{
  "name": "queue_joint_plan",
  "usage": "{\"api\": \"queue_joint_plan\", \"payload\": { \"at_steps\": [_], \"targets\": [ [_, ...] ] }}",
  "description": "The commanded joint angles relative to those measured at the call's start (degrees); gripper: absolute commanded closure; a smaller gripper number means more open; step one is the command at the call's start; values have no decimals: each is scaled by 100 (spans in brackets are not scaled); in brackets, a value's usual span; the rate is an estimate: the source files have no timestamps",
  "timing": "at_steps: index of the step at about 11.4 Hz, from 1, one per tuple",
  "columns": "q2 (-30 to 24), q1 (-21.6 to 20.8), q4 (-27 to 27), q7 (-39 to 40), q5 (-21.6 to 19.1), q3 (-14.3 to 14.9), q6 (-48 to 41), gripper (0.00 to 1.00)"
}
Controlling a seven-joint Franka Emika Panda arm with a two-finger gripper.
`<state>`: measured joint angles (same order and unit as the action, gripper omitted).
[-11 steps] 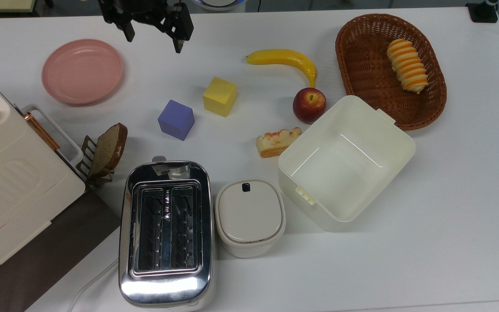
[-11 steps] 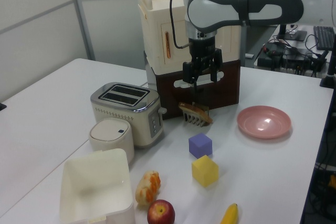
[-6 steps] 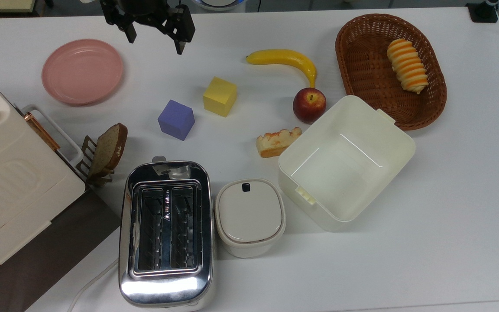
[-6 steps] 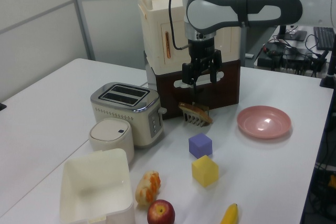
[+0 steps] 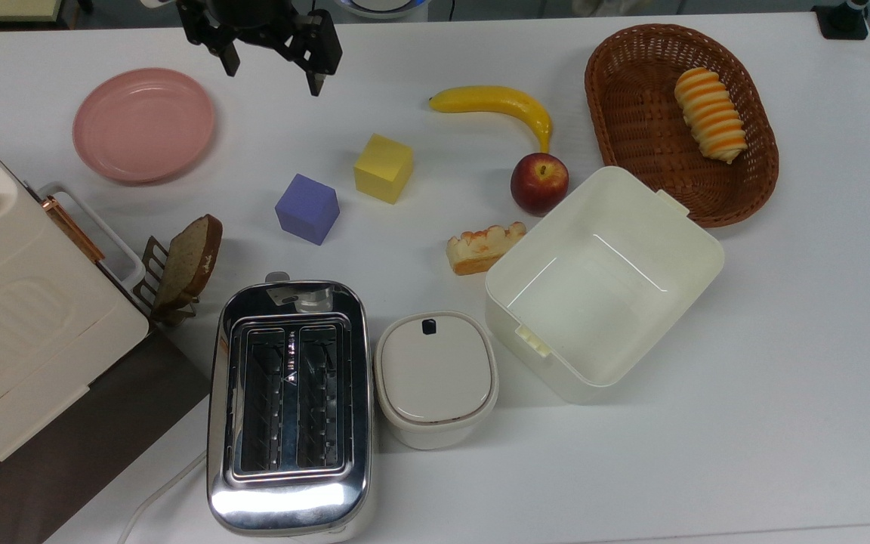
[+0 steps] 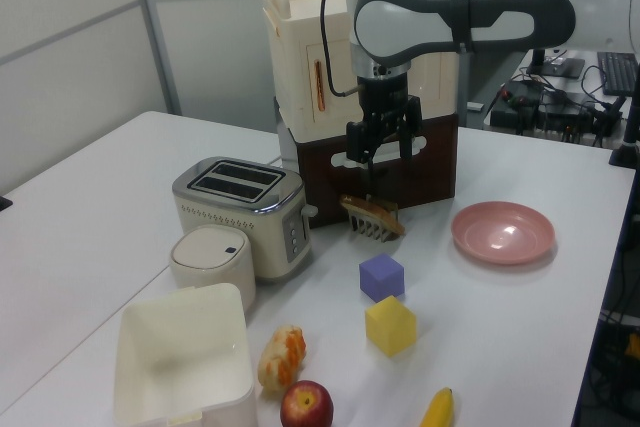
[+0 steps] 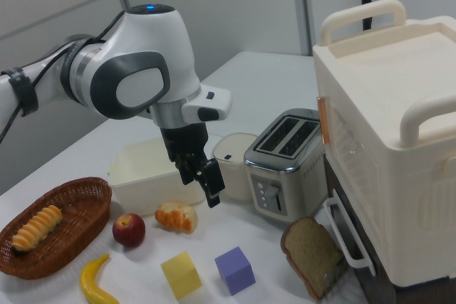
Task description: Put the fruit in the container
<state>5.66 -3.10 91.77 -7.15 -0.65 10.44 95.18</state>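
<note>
- The gripper hung above the table near the pink plate, its two fingers spread apart with nothing between them.
- It was well apart from the fruit, with the yellow cube and the banana lying between or beside the likely path.
- To do the reach well, the arm would probably have to travel high across to the top view's right, clear of the cube, then drop straight over the apple with the fingers wide.
- The fruit sat on the table, touching or just beside the container's corner wall, near the banana's tip.
- Being round, it had no real long axis; its stem dimple faced up.
- The container stood open and empty, its length running diagonally in the top view.
</note>
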Motion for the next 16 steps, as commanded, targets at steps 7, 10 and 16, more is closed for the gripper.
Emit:
{"api": "queue_joint_plan", "payload": {
  "at_steps": [7, 10, 16],
  "targets": [
    [14, -156, 227, -58, 143, -7, 124, 0],
    [23, -208, 245, -67, 197, -7, 150, 0],
    [67, -270, 254, -67, 205, 1, 150, 0]
  ]
}}
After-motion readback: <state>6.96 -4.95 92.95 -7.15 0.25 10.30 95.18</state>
